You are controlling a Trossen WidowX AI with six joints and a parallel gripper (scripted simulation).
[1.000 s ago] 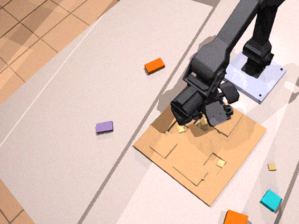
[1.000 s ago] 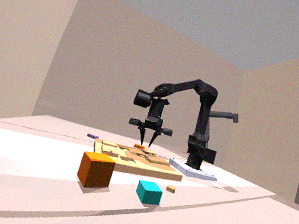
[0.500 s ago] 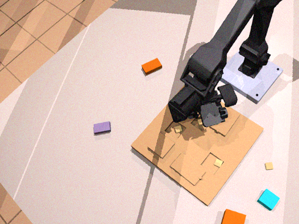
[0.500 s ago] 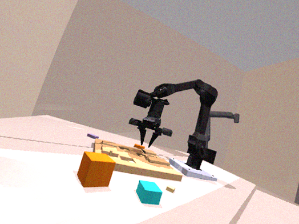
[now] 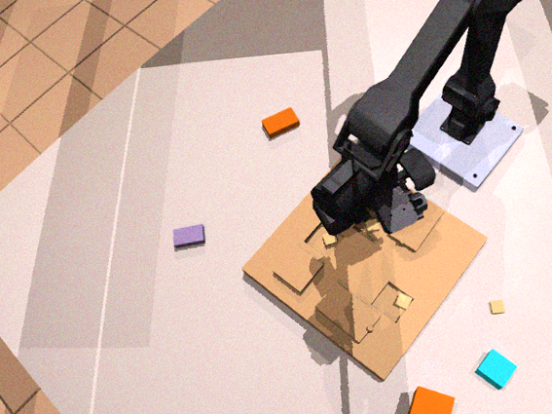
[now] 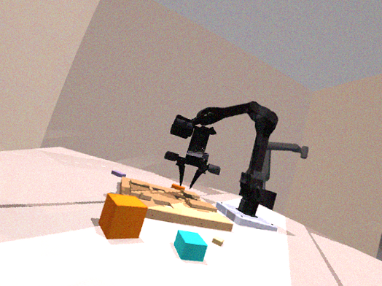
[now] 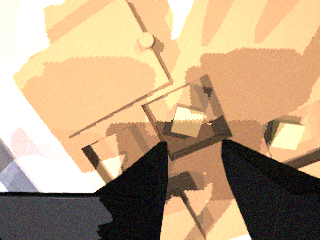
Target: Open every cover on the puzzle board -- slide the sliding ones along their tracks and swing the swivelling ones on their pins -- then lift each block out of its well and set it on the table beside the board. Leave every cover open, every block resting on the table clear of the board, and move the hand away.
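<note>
The wooden board (image 5: 453, 260) (image 6: 189, 220) bears several covers. Covers show at its left (image 5: 298, 268), lower middle (image 5: 347, 314) and near the arm base (image 5: 420, 231) (image 7: 100, 75); the last has a knob. My gripper (image 6: 185, 186) (image 7: 194, 148) is partly open and empty, just above the board. One pale block (image 5: 372, 227) (image 7: 187, 121) lies in a well just beyond the fingertips. Another block (image 5: 329, 240) (image 7: 288, 134) and a third block (image 5: 402, 300) sit in other wells. A well at lower left in the wrist view has a bright patch; I cannot tell what it is. The arm hides part of the board in the top view.
A small pale block (image 5: 497, 307) (image 6: 217, 241) rests on the table clear of the board. A cyan block (image 5: 495, 369) (image 6: 190, 246) and an orange cube (image 5: 430, 406) (image 6: 122, 217) stand nearby. A purple block (image 5: 188, 235) and an orange block (image 5: 280, 121) lie beyond the board.
</note>
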